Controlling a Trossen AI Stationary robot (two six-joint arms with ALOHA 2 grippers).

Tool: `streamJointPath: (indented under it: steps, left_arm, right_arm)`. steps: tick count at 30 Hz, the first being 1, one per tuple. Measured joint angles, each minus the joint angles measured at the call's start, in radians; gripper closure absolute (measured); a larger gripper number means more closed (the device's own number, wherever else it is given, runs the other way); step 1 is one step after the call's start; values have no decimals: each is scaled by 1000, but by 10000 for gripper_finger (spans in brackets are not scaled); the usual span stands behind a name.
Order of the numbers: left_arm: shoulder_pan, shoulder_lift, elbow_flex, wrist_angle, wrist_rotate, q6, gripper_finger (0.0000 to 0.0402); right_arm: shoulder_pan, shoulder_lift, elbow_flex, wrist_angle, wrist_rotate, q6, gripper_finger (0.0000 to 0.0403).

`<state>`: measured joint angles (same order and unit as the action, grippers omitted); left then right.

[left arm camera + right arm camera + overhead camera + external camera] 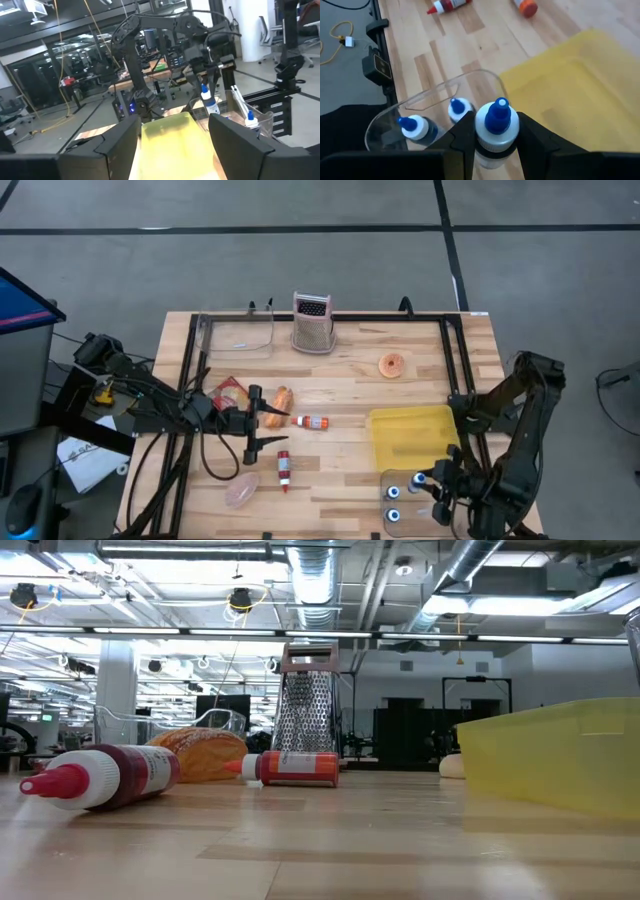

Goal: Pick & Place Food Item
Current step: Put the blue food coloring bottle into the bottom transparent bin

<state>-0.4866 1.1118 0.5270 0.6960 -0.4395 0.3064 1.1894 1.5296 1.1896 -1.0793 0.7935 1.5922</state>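
My left gripper is open and empty at the table's left-middle, pointing toward the right edge; the yellow bin shows beyond its fingers. An orange-brown bread roll lies on the table just past its fingertips and also shows in the low view. My right gripper is shut on a white bottle with a blue cap at the near right, over a clear container that holds two more blue-capped bottles. My right gripper pinches the blue-capped bottle between its two fingers, one on each side of its body just below the cap. The bottle stands upright in the hold. It is lifted clear of the table.
A yellow bin stands right of centre. A donut, a metal grater and another clear container are at the far side. A red sauce bottle, an orange one, a packet and a pink item lie nearby.
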Motion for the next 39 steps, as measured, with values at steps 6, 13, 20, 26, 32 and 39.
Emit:
streamJointPath:
  steps: [6, 13, 20, 26, 32, 39]
  left_arm:
    - [0, 0, 0, 0, 3, -7, 166]
    - [0, 0, 0, -10, 7, -23, 166]
    - [0, 4, 0, -8, 10, -26, 166]
    - [0, 4, 0, -8, 10, -27, 166]
    - [0, 4, 0, -11, 9, -30, 166]
    - [0, 4, 0, -16, 9, -43, 166]
  right_arm:
    - [9, 86, 0, 80, 38, 6, 303]
    - [-1, 181, 0, 82, 45, 28, 303]
    - [1, 227, 0, 83, 45, 58, 303]
    - [1, 228, 0, 89, 45, 58, 303]
    - [16, 238, 0, 96, 30, 92, 303]
    - [50, 238, 0, 152, 19, 138, 303]
